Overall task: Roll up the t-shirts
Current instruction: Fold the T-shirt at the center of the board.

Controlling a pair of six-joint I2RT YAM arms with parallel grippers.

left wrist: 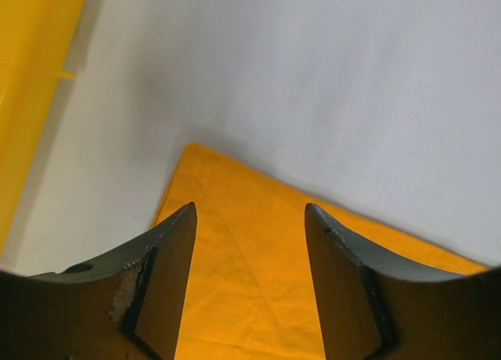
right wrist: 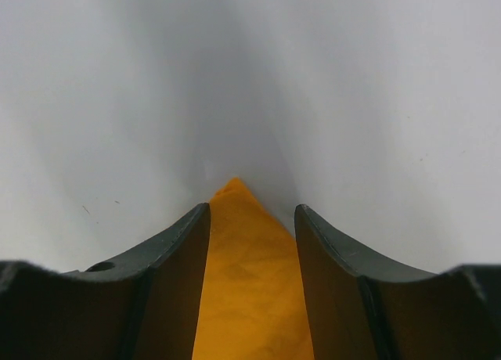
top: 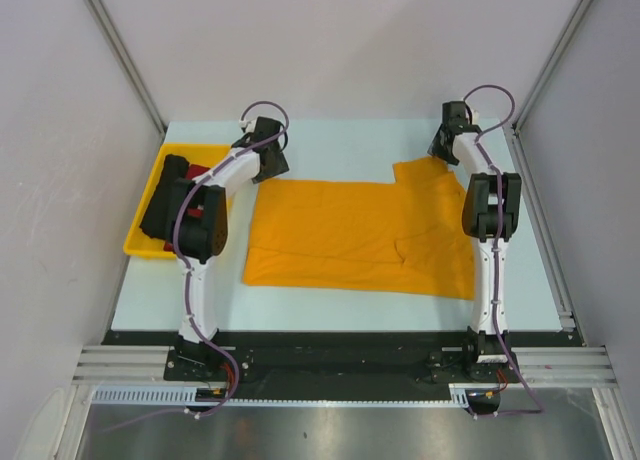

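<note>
Mustard-orange t-shirt (top: 350, 235) flat on table (top: 330, 140)

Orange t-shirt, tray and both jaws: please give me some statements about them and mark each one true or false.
The orange t-shirt lies spread out on the table. True.
The yellow tray sits by the right arm. False: by the left arm.
The left jaws are shut on the shirt. False: they stand open above its corner.
A tip of the shirt shows between the right jaws. True.
The tray is empty. False: dark cloth lies in it.
</note>
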